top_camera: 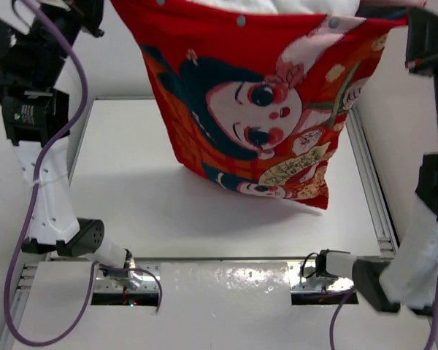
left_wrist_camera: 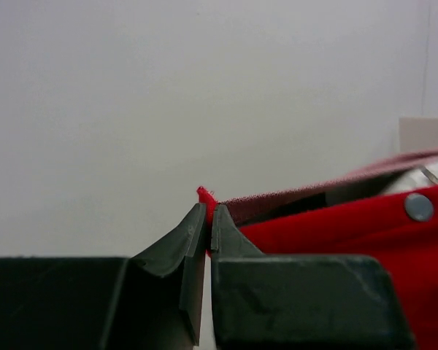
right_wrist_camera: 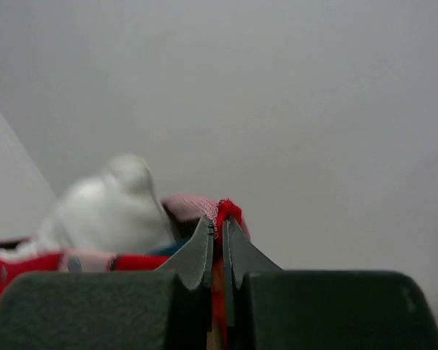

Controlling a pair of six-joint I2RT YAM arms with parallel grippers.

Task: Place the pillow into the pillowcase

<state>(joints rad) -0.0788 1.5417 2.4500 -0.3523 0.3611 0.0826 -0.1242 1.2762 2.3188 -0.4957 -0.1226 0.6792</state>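
The left gripper (left_wrist_camera: pixel 208 217) and right gripper (right_wrist_camera: pixel 219 227) each clamp one top corner of the pillowcase (top_camera: pixel 255 109), which hangs mouth-up above the worktop (top_camera: pixel 131 197), with the pillow (right_wrist_camera: pixel 113 208) protruding from that mouth, nearer the right gripper.

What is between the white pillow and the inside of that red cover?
Nothing visible. The left gripper and right gripper pinch the pillowcase by its top edge; the pillow pokes out of its open mouth.

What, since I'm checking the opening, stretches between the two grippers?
The pillowcase, its snap-studded top edge pinched by the left gripper and right gripper, the pillow bulging out; top external view shows it.
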